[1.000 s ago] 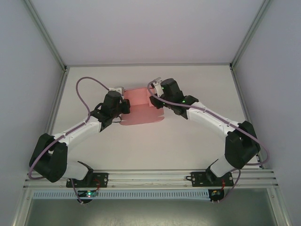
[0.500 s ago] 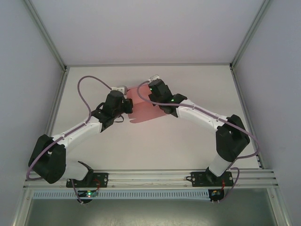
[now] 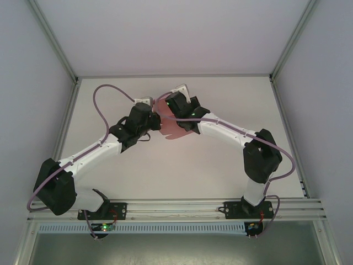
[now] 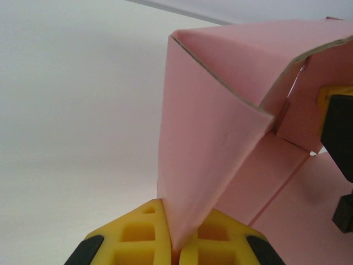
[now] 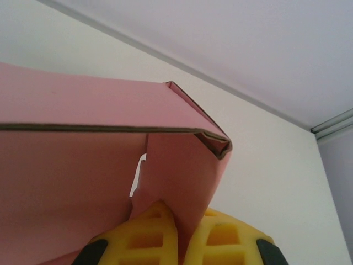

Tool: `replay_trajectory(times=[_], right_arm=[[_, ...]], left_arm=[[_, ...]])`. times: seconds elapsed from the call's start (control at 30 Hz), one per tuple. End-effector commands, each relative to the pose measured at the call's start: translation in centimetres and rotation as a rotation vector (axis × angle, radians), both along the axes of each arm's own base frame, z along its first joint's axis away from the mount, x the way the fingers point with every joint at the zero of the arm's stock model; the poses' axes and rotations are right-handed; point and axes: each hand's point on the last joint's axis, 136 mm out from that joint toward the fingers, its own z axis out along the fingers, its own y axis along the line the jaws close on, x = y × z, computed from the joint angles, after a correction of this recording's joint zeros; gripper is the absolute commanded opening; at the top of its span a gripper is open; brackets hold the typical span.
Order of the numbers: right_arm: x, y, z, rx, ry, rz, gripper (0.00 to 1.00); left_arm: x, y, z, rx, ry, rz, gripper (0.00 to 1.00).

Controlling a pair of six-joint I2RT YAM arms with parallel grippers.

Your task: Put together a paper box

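Pink paper box [image 4: 209, 138], creased, partly folded.

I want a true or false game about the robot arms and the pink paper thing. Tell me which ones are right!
1. The paper box is pink. True.
2. The left gripper is pinching an edge of the paper box. True.
3. The right gripper is open and holds nothing. False: it is shut on a pink flap.
4. The paper box is one flat sheet. False: its panels are bent up and folded over between the two grippers.
5. The fingers are yellow. True.
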Motion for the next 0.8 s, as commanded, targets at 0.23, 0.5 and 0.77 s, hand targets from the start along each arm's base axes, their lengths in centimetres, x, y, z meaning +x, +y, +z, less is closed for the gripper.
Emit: replay_trajectory(times=[0.23,0.5,0.77], right_arm=[[2.4,-3.8,-1.5,0.01,0.018,-0.035,0.22],[-2.7,3.5,4.2,0.492,-0.042,0.485,0.46],[-7.3,-0.3,10.7,0.639,-0.166,0.57,0.73]], left_arm=[[0.0,1.6,2.7,-0.036,-0.028,0.082,0.0],[0.6,1.3,3.2,-0.049,-0.068,0.082,0.0],[0.2,2.1,1.9,-0.015,-0.075,0.097,0.0]])
